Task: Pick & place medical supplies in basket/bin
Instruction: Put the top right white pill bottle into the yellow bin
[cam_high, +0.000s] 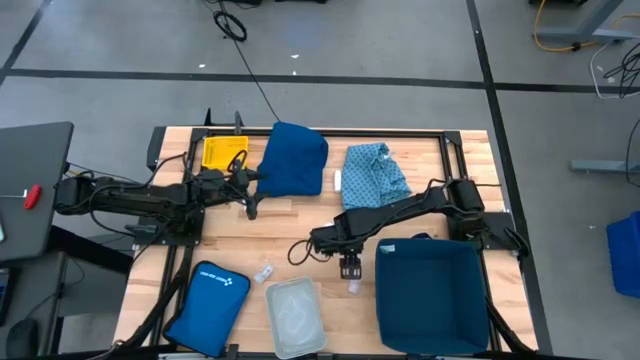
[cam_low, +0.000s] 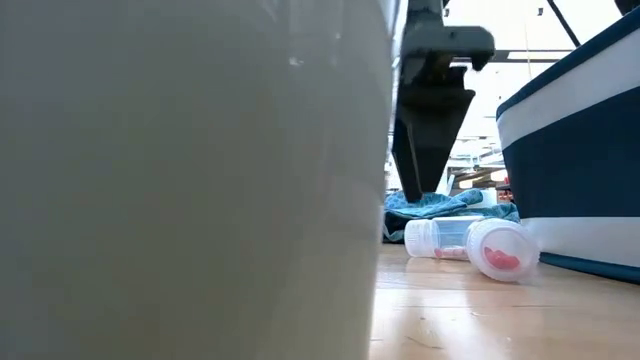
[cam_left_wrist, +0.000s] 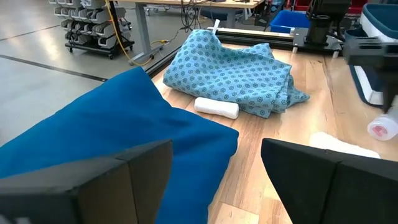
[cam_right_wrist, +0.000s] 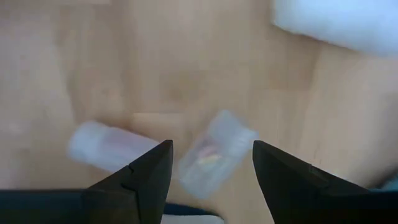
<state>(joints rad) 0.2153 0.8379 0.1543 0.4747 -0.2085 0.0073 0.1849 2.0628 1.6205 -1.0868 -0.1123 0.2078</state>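
Note:
My right gripper (cam_high: 350, 268) (cam_right_wrist: 211, 146) hangs open, pointing down, just left of the blue bin (cam_high: 430, 295). A small clear vial with pink contents (cam_right_wrist: 214, 155) lies on the wood below the gap between its fingers. A second vial (cam_right_wrist: 106, 146) lies beside it. The low view shows both vials (cam_low: 440, 238) (cam_low: 500, 250) on their sides under the gripper (cam_low: 418, 190). Another small clear piece (cam_high: 265, 272) lies farther left. A white roll (cam_left_wrist: 216, 107) (cam_high: 337, 180) rests against the patterned cloth (cam_left_wrist: 236, 71). My left gripper (cam_high: 250, 205) (cam_left_wrist: 217, 149) waits open beside the dark blue cloth (cam_high: 295, 160).
A clear lidded container (cam_high: 295, 315) sits at the near edge and blocks most of the low view. A blue zip pouch (cam_high: 210, 300) lies near left, a yellow tray (cam_high: 222, 153) far left. Bare wood shows between the two arms.

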